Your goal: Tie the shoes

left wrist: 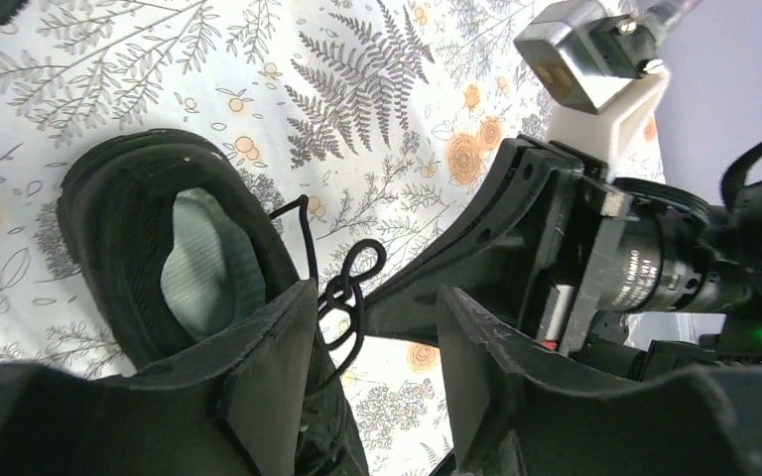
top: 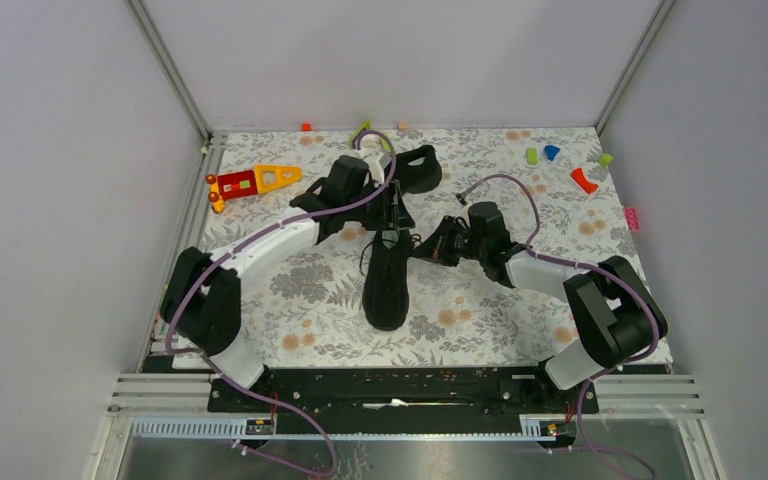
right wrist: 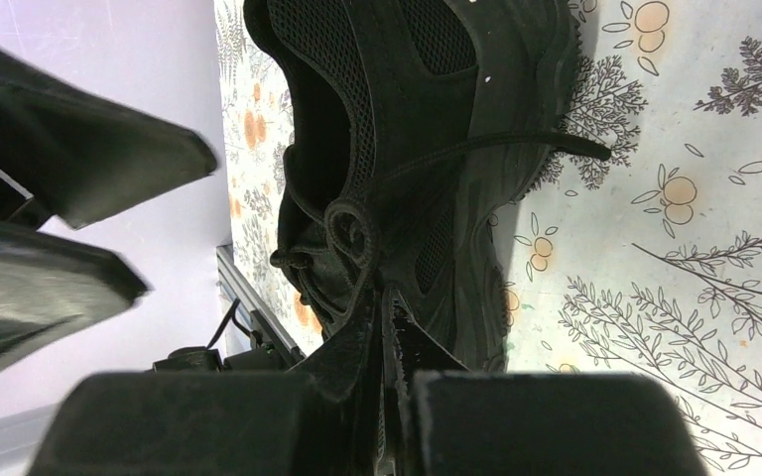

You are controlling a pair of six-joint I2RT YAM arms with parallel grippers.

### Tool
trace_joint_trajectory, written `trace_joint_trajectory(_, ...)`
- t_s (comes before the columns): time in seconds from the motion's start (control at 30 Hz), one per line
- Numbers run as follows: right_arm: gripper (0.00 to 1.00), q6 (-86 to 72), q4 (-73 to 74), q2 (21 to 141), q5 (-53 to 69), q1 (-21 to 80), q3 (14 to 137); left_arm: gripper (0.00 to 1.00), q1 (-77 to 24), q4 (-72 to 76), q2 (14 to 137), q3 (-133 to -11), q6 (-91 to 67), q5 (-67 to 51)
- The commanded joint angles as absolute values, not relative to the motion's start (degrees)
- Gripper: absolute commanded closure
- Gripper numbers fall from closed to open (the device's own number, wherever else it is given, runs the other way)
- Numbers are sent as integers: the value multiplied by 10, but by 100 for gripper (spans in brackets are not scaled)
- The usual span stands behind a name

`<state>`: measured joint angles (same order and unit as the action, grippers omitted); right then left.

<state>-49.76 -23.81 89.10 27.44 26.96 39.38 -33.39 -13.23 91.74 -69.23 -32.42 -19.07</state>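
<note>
One black shoe [top: 385,285] lies in the middle of the mat, toe toward the near edge; its grey insole [left wrist: 198,263] shows in the left wrist view. The second black shoe [top: 417,168] lies behind it at the back. My left gripper [top: 395,212] hangs over the near shoe's opening, jaws open and empty, with looped black lace [left wrist: 354,270] just beyond its left finger [left wrist: 268,377]. My right gripper [top: 432,245] is at the shoe's right side, shut on a lace [right wrist: 353,230] at the shoe's tongue [right wrist: 387,305]. A free lace end [right wrist: 546,142] trails across the shoe's side.
A red, orange and yellow toy [top: 252,181] lies at the back left. Small coloured blocks sit at the back right: green [top: 531,156], blue [top: 551,152], red [top: 583,180]. Grey walls close in the mat on three sides.
</note>
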Motion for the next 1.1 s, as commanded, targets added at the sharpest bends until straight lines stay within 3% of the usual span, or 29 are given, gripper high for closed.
trace_joint_trajectory(0.0, 100, -486, -240, 876, 269, 273, 415, 48, -339, -124, 967, -737, -295, -247)
trace_joint_trajectory(0.37, 100, -486, -241, 878, 271, 273, 415, 47, -354, -132, 1023, -778, -287, -249)
trace_joint_trajectory(0.53, 100, -486, -241, 878, 271, 273, 415, 67, -357, -160, 1043, -794, -282, -249)
trace_joint_trajectory(0.6, 100, -486, -241, 879, 272, 272, 416, 70, -356, -162, 1046, -794, -281, -250)
trace_joint_trajectory(0.9, 100, -487, -242, 880, 272, 273, 417, 58, -357, -175, 1046, -794, -278, -239)
trace_joint_trajectory(1.07, 100, -487, -242, 881, 272, 273, 417, 82, -357, -180, 1055, -805, -278, -251)
